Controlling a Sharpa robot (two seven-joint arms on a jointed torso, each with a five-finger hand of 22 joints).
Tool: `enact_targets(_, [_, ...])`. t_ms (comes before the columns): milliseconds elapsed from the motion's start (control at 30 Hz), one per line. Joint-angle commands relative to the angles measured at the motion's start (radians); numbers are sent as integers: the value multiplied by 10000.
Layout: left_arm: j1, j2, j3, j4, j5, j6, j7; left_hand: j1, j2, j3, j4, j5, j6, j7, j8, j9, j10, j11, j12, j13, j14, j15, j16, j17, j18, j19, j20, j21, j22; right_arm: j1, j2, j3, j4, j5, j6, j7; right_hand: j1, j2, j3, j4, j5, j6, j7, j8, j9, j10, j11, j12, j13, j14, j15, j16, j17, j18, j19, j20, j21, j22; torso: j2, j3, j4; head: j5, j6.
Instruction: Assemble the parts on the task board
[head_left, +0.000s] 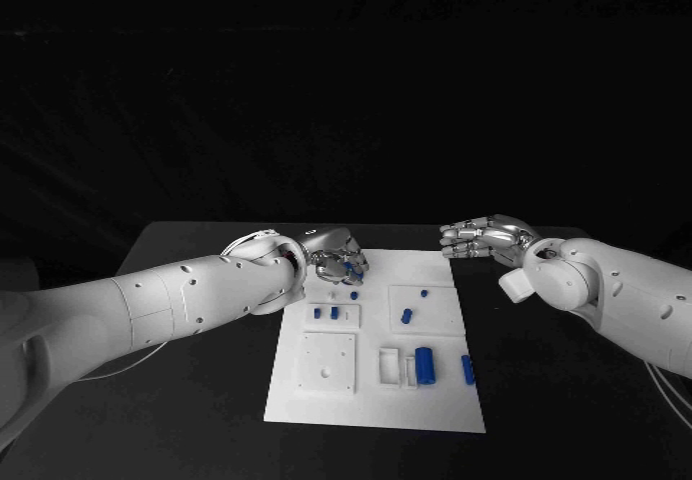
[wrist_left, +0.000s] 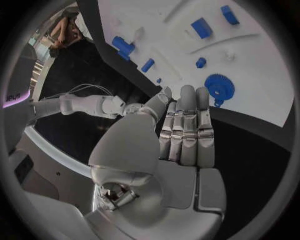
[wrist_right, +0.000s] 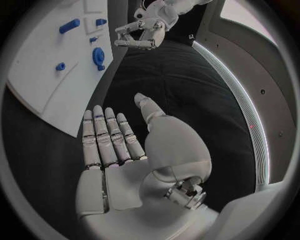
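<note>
The white task board lies in the middle of the black table. A blue toothed wheel rests near the board's far left corner. My left hand hovers there with straight fingers and holds nothing; the wheel lies just past its fingertips. Small blue parts stand in a recess below it, and a long blue cylinder sits in the near right area. My right hand is off the board's far right corner, over bare table, fingers extended and empty.
More blue parts lie on the board: one small piece, a slanted one and a bar at the right edge. A square white plate sits at the near left. Black table surrounds the board.
</note>
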Motion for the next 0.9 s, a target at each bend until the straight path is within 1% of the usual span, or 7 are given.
enact_targets(33, [-46,109,-80,-90,-1636,126,-341,346,-147,-321,168,-7,-292,22,-12,-15,-637,108,-34,-7,-212,47,120,-276,253,-45,130,-129,25,-4,8,5,30,-52,3,135,-74,-4,39,37,55,-30,-10,11,8,-6,20,-18,-13,-9,-8,-20,10,-34,-37,-21,-8,2,3,-1,7,9,-19])
enact_targets(167, [-138,215,-173,-208,-2250,59,-562,671,-218,-560,555,-39,-336,-9,-7,-12,-733,106,-41,-10,-356,32,541,-822,214,0,112,-294,207,-4,7,6,36,-55,-10,140,-74,-4,39,37,55,-30,-10,11,8,-6,20,-18,-13,-9,-8,-20,10,-34,-37,-21,-8,2,0,-13,8,9,-25])
enact_targets(333, [-240,303,-209,-361,-2527,-98,-669,611,-257,-561,688,-90,-315,33,-11,-15,-392,68,-38,-9,-331,35,1093,-895,248,176,107,-315,392,-4,8,6,44,-62,12,133,-85,-17,11,51,74,-36,-7,10,8,-10,21,-21,-14,-10,-6,-20,10,-36,-43,-21,-9,1,5,-17,-3,-3,-32])
enact_targets(400, [-271,338,-214,-436,-2485,-245,-668,597,-175,-395,675,157,-145,66,7,-4,-142,28,-28,-12,-217,5,1499,-819,296,331,69,-199,576,-4,9,6,47,-65,17,136,-85,-17,11,51,74,-36,-7,10,8,-10,21,-21,-14,-10,-6,-20,10,-36,-43,-21,-9,1,12,-21,-11,-4,-20])
enact_targets(500, [-312,395,-218,-558,-2447,-328,-650,389,-255,218,468,648,65,112,-7,-8,-106,20,-21,-11,-355,-21,2096,-681,340,316,33,124,867,-4,15,6,49,-70,13,141,-85,-17,11,51,74,-36,-7,10,8,-10,21,-21,-14,-10,-6,-20,10,-36,-43,-21,-9,1,8,-15,-20,-22,-32])
enact_targets(600, [-363,439,-220,-665,-2424,-270,-640,193,-275,552,428,435,184,88,-8,-9,-28,4,-27,-14,-290,-19,2400,-690,366,323,33,436,860,-4,23,6,70,-75,12,148,-85,-17,11,51,74,-36,-7,10,8,-10,21,-21,-14,-10,-6,-20,10,-36,-43,-21,-9,1,17,-15,-37,-45,-53])
enact_targets(900, [-552,526,-220,-948,-2162,-562,-493,6,-236,1316,380,460,163,3,-6,-11,425,-131,-28,-14,120,-124,2783,-842,422,364,-66,1333,850,-4,22,7,122,-96,-22,167,-85,-17,11,51,74,-36,-7,10,8,-10,21,-21,-14,-10,-6,-20,10,-36,-43,-21,-9,1,39,-13,-76,-61,-79])
